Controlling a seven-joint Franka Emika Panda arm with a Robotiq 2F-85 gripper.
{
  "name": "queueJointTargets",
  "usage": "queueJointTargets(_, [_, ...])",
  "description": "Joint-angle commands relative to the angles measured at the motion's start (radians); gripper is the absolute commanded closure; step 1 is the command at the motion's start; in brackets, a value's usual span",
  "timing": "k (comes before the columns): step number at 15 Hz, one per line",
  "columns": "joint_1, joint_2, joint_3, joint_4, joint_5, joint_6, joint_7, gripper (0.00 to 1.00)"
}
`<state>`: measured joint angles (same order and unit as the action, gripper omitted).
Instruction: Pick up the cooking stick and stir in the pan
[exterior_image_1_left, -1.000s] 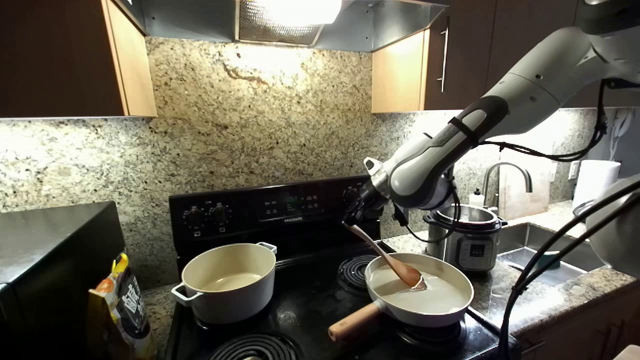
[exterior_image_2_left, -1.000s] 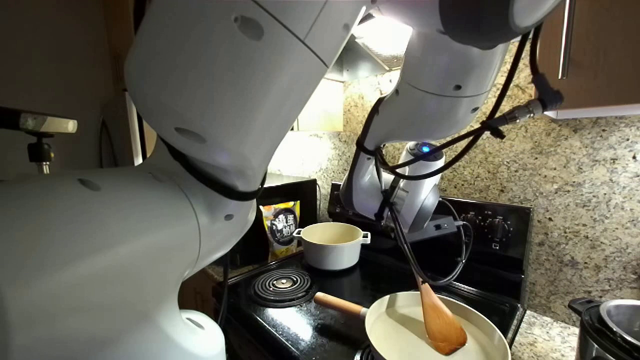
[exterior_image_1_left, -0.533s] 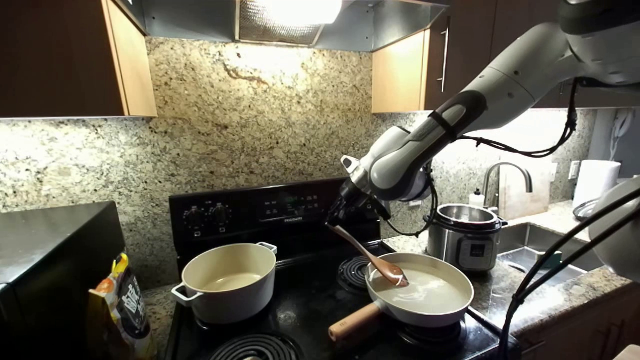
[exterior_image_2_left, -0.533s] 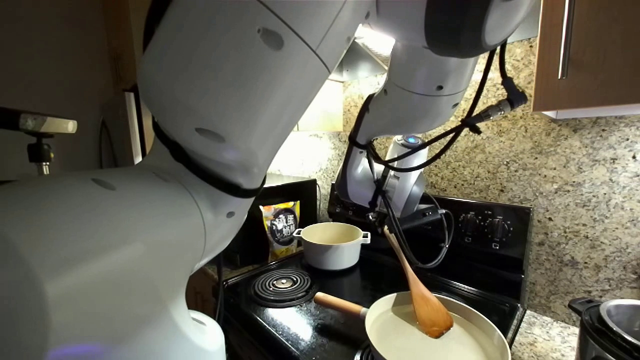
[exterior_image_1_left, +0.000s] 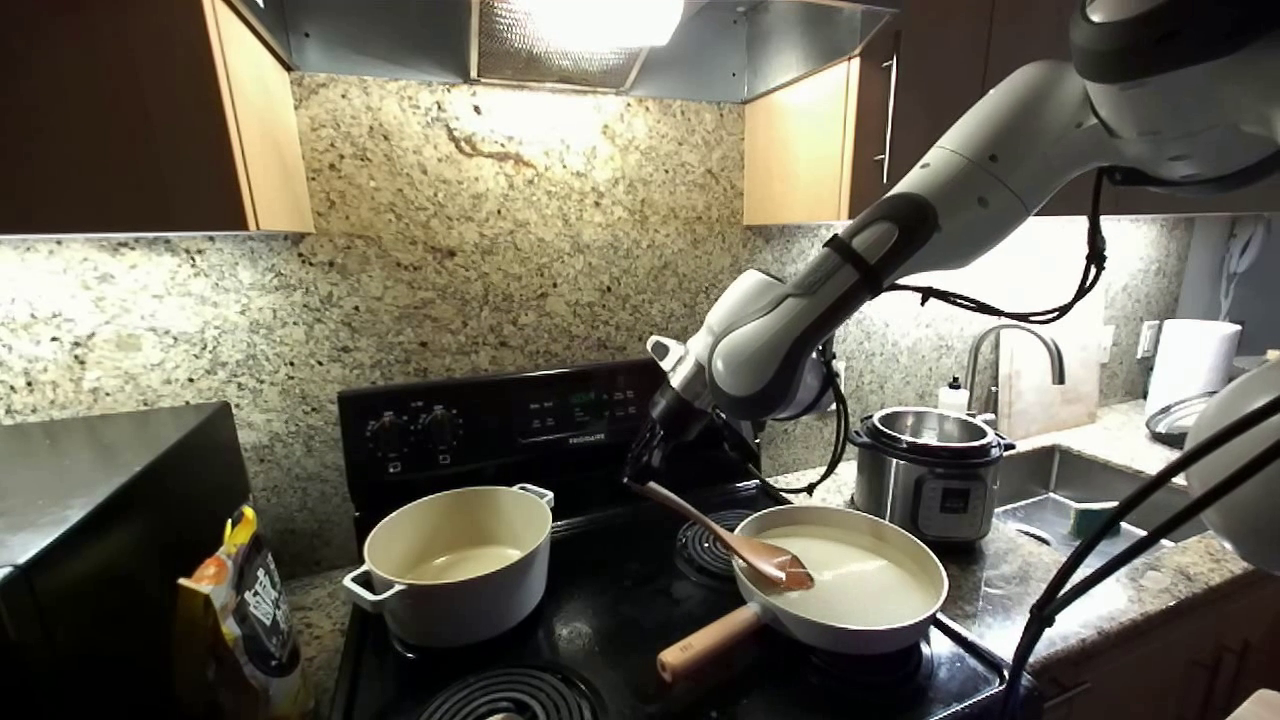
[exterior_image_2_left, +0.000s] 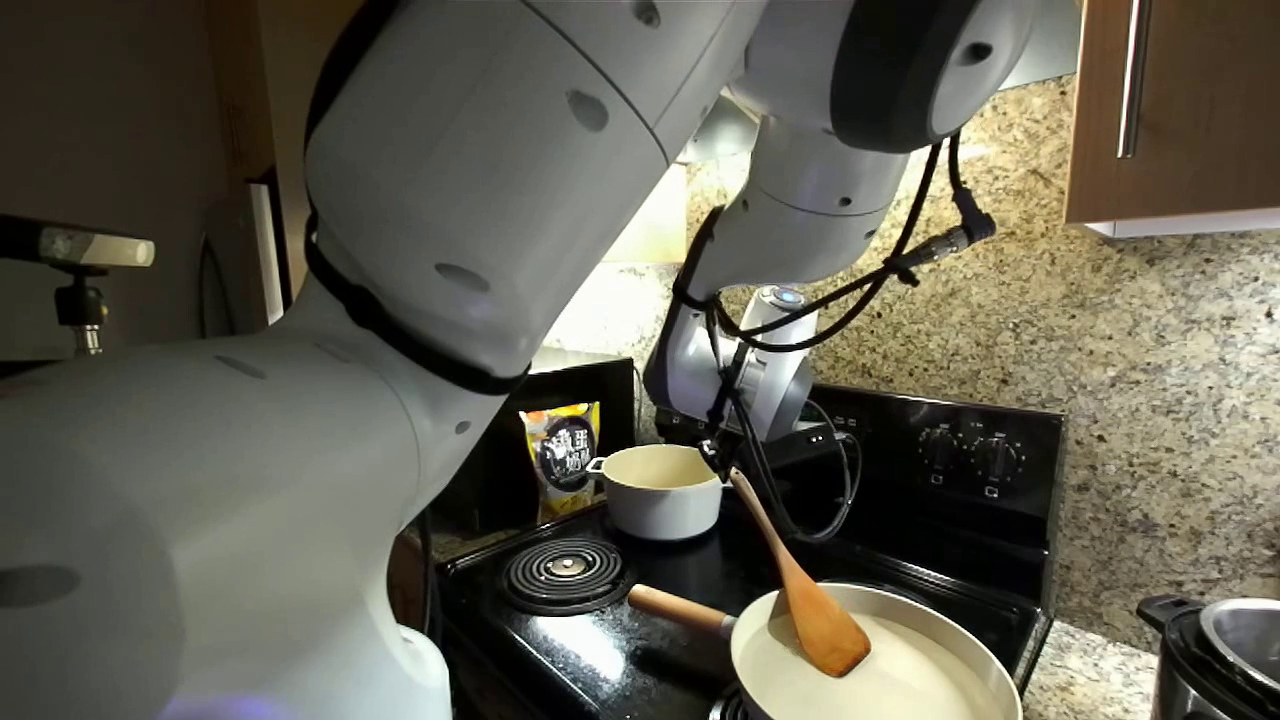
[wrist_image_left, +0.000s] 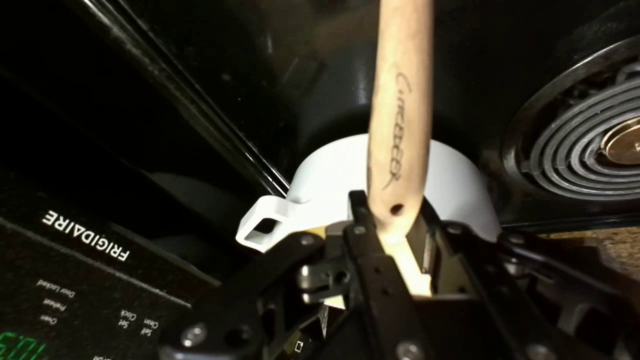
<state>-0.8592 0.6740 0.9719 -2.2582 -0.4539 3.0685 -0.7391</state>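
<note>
Spoon (exterior_image_2_left: 797, 582) shifted across pan (exterior_image_1_left: 860, 636), jaws gripping it; black stovetop (exterior_image_1_left: 620, 590), lit speckled backsplash (exterior_image_1_left: 520, 250).

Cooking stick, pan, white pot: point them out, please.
Cooking stick (wrist_image_left: 402, 105), in the wrist view: handle.
Pan (exterior_image_1_left: 850, 640), in an exterior view: outer wall.
White pot (exterior_image_1_left: 488, 602), in an exterior view: outer wall.

Cream pot (exterior_image_1_left: 485, 602) on stove (exterior_image_1_left: 615, 595) | printed bag (exterior_image_1_left: 262, 620) | cooker (exterior_image_1_left: 900, 485) on counter (exterior_image_1_left: 1100, 605)

Cooking stick (exterior_image_1_left: 737, 543) aslant in pan (exterior_image_1_left: 850, 640)
</note>
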Motion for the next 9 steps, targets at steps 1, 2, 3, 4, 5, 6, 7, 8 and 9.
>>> queueJointTargets(1, [-0.043, -0.014, -0.002, -0.104, 0.046, 0.111, -0.009, 0.9])
queueJointTargets(2, [-0.058, -0.009, -0.001, -0.129, 0.041, 0.142, -0.004, 0.9])
queueJointTargets(3, [-0.071, -0.01, -0.005, -0.154, 0.033, 0.175, 0.01, 0.9])
queueJointTargets(4, [-0.086, -0.004, -0.007, -0.172, 0.021, 0.199, 0.02, 0.9])
queueJointTargets(5, [-0.109, 0.01, -0.003, -0.185, 0.007, 0.208, 0.025, 0.9])
queueJointTargets(6, [-0.137, 0.027, 0.004, -0.193, -0.005, 0.206, 0.027, 0.9])
queueJointTargets(7, [-0.163, 0.036, 0.011, -0.199, -0.01, 0.196, 0.032, 0.9])
queueJointTargets(8, [-0.187, 0.044, 0.016, -0.203, -0.013, 0.184, 0.033, 0.9])
queueJointTargets(9, [-0.218, 0.045, 0.022, -0.212, -0.014, 0.179, 0.035, 0.9])
